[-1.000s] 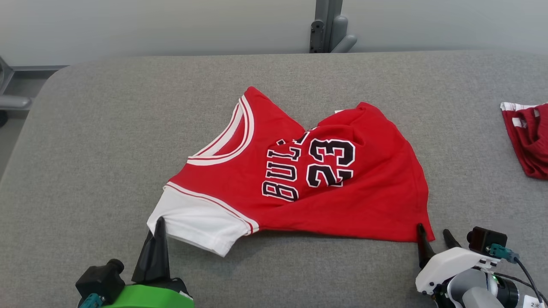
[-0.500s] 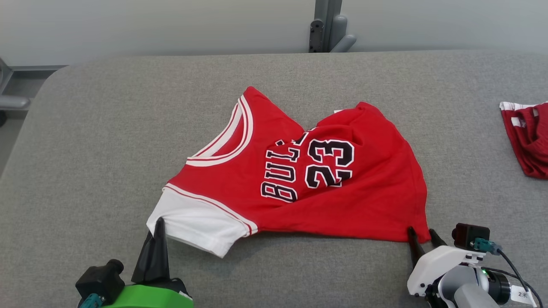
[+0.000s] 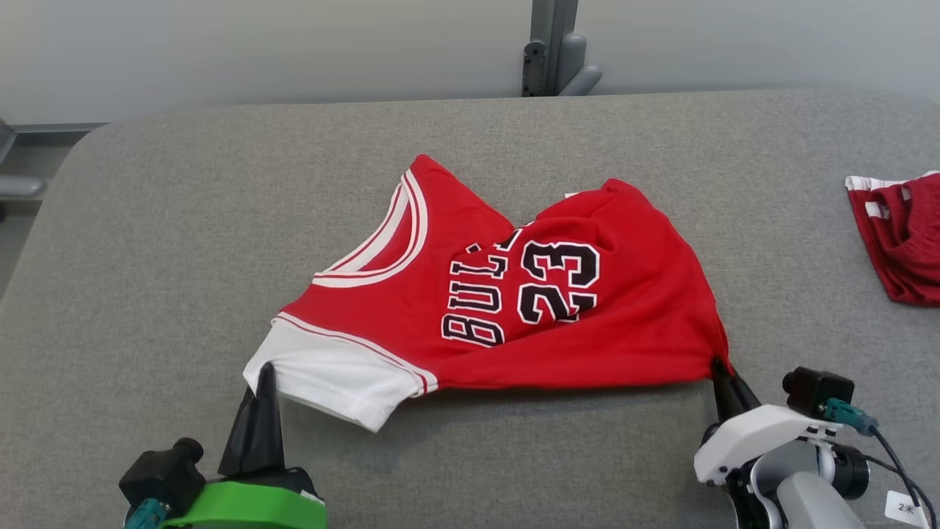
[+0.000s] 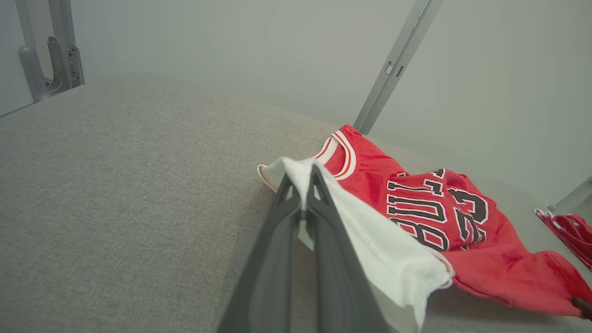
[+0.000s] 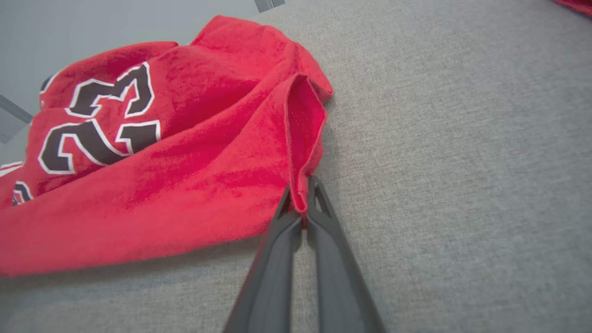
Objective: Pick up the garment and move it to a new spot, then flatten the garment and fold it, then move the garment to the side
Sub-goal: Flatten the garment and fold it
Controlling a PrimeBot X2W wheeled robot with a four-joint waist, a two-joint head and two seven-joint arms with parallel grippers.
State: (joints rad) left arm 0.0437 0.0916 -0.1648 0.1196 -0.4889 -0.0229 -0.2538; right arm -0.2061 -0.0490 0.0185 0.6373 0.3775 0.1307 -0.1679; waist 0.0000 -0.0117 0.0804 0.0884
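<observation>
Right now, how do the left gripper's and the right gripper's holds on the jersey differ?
The left gripper pinches the white sleeve edge of the jersey; the right gripper pinches a red hem corner. The left gripper's body is green, the right gripper's white. Shared: both have their fingers shut on the same jersey, at its near edge.

The desk [image 3: 147, 242] is covered in grey woven fabric and has rounded corners. A red garment [image 3: 624, 323] with black numerals and a white sleeve lies rumpled near its centre. A second red-and-white cloth [image 3: 907, 242] lies well apart at the right edge.
</observation>
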